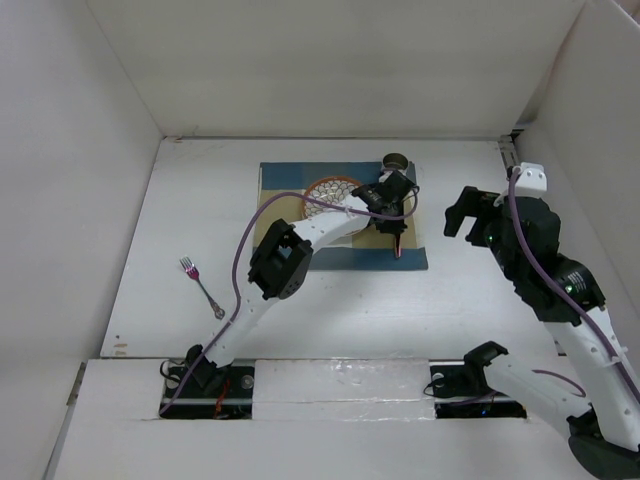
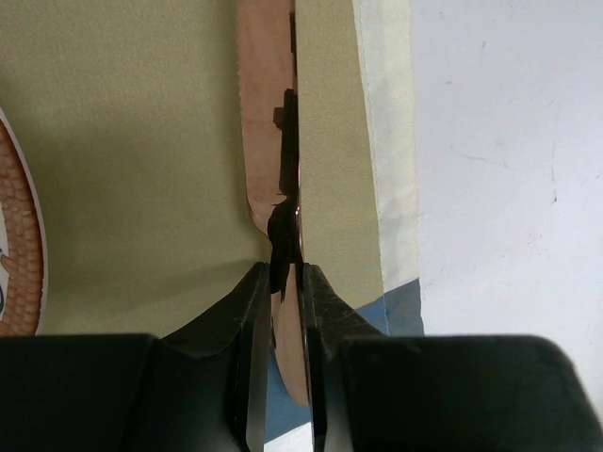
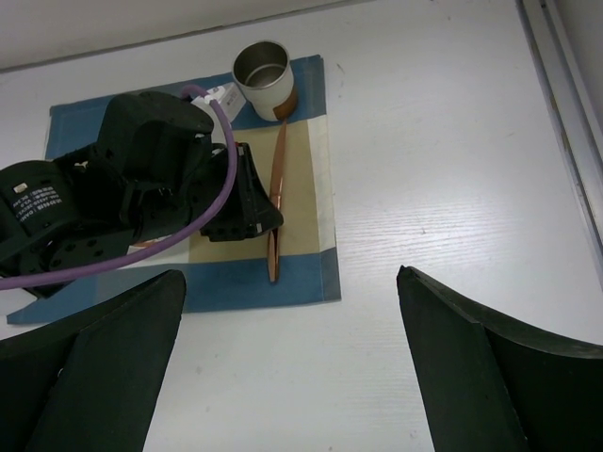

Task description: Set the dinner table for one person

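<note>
White panels are set around the matte white counter [image 1: 330, 320], which fills the middle of the top view and carries every item. A blue-and-beige placemat [image 1: 285, 175] is laid in the upper centre of that frame. A plate [image 1: 328, 192] with an orange patterned rim is seated on it, left of the placemat's centre, and a metal cup [image 3: 262, 73] is stood at its upper right corner. A copper-coloured knife [image 3: 276, 184] is aligned along the beige band to the right of the plate, its far end just beside the cup.

The left arm's fingers [image 2: 256, 315] are clenched on the knife's middle, as shown in the left wrist view; whether the knife is fully rested on the cloth cannot be told. The right arm's fingers [image 3: 94, 367] are spread wide, nothing is grasped by them, and they are held over bare counter to the right of the placemat.

A fork [image 1: 202, 285] is seen lying on the counter at the middle left of the top view, well apart from the placemat. The setting for 1 person is judged to be largely done, with 3 items placed or nearly placed. Release of the knife and transfer of the fork to the plate's left side are judged to be outstanding.
</note>
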Controlling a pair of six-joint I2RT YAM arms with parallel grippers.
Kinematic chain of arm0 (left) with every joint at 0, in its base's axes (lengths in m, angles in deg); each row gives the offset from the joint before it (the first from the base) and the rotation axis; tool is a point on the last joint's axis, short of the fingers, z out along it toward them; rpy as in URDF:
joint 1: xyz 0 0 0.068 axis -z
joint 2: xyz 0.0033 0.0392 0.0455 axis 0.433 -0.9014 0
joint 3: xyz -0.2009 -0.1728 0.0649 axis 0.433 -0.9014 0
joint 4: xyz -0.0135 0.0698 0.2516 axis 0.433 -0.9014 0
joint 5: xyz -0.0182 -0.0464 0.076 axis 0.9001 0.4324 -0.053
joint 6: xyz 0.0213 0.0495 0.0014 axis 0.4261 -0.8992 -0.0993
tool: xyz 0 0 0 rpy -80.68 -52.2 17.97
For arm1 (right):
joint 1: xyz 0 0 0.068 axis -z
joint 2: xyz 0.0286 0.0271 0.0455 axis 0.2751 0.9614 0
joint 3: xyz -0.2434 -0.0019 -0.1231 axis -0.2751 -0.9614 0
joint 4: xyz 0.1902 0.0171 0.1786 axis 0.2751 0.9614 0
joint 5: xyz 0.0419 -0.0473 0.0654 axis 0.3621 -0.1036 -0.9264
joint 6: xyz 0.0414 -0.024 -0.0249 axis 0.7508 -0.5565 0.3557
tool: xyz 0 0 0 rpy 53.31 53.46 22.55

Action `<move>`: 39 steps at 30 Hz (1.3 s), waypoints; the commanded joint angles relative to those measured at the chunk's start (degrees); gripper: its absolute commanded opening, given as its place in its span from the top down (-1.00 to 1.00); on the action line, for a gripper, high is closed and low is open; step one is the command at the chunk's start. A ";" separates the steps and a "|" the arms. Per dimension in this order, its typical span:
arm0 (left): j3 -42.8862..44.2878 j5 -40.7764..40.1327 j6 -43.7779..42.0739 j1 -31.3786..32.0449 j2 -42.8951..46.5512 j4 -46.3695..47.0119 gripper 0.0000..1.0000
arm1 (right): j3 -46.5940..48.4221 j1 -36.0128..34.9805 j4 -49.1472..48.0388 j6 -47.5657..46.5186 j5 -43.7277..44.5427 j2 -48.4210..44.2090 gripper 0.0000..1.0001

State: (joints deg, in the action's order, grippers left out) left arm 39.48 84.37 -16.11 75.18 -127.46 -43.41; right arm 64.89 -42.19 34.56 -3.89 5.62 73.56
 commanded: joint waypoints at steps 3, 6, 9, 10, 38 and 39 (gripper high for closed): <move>1.51 0.71 1.01 0.32 1.24 0.98 0.66 | -0.29 0.29 -1.03 -1.21 -0.45 -1.02 -1.00; 1.51 0.71 1.01 0.32 2.46 0.98 0.57 | -0.29 0.29 -1.03 -1.21 -0.45 -1.02 -1.00; 0.98 0.71 1.01 0.32 3.69 0.98 0.47 | -0.29 0.29 -1.03 -1.21 -0.97 -1.55 -1.00; 0.98 0.71 1.01 0.32 3.70 0.98 0.43 | -0.29 0.29 -1.03 -1.21 -0.98 -1.55 -1.00; -62.00 -19.34 13.40 -38.48 75.57 -9.31 -1.00 | -9.24 0.29 -12.63 -2.88 -20.48 -4.27 -1.00; -67.17 -19.32 13.40 -40.27 77.51 -8.78 -1.00 | -9.25 0.29 -13.42 -2.88 -21.01 -4.27 -1.00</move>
State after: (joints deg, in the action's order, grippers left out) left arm -18.96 63.80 -4.35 39.49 -54.61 -49.92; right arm 56.06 -42.19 27.70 -5.79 -11.03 69.65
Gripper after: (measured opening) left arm 0.996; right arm 0.999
